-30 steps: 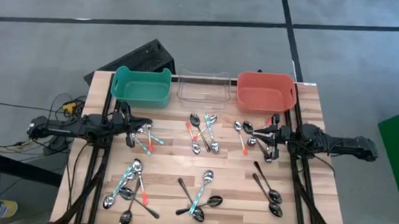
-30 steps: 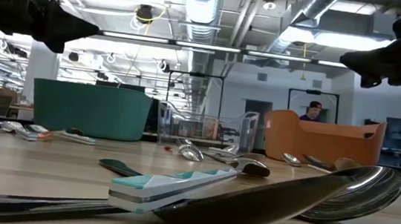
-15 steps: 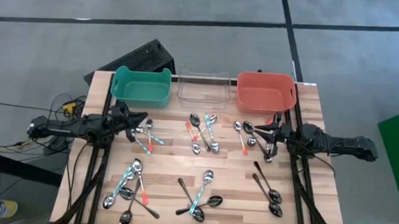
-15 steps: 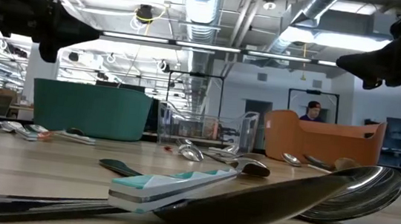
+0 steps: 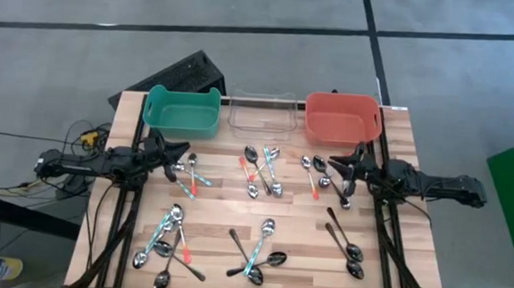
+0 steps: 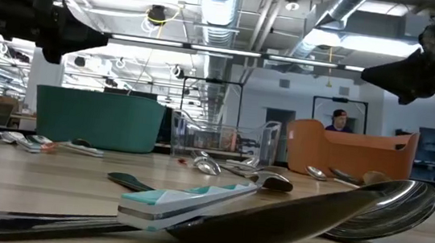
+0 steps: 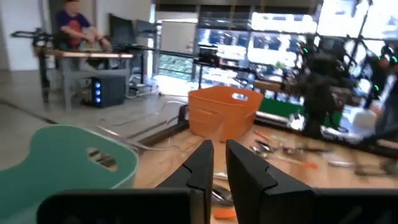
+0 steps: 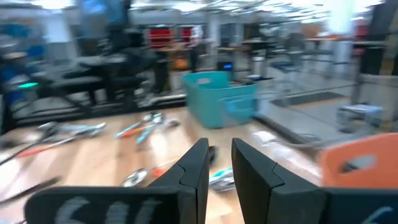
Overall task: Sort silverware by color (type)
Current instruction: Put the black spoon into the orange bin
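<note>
Below left gripper [image 5: 180, 150] slightly apart, spoons [image 5: 186, 177]; right gripper [image 5: 337, 166] likewise.

Pale, striped butcher-block wooden tabletop [image 5: 217, 215], smooth with a faint satin sheen. Small spoons [image 5: 260, 169] strewn across it: mirror-polished metal bowls, thin handles in glossy orange-red, teal-blue or black plastic. Along the far edge, 3 plastic bins: matt teal plastic bin [image 5: 182, 111] on the left, clear see-through plastic bin [image 5: 261, 114] in the middle, matt orange plastic bin [image 5: 343, 117] on the right. Dark matt arms, hard-surfaced; dull grey smooth floor [image 5: 457, 94] around.
</note>
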You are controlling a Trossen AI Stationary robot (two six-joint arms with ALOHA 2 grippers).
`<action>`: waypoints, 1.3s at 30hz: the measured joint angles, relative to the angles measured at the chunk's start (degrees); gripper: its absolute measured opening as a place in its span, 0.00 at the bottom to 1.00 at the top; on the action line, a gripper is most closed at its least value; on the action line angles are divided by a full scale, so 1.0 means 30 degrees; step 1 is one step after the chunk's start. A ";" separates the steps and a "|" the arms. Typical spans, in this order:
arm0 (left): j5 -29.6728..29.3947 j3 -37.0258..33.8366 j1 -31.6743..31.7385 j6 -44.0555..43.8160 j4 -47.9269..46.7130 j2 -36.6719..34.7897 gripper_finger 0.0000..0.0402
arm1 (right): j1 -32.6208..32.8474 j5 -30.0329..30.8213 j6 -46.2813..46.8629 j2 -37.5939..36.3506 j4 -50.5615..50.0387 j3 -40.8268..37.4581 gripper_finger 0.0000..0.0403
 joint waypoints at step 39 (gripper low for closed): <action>-0.3000 0.0000 0.0000 -0.3950 -0.0016 0.0424 0.31 | 0.0073 -0.1346 0.0482 0.1180 -0.0653 -0.0015 0.58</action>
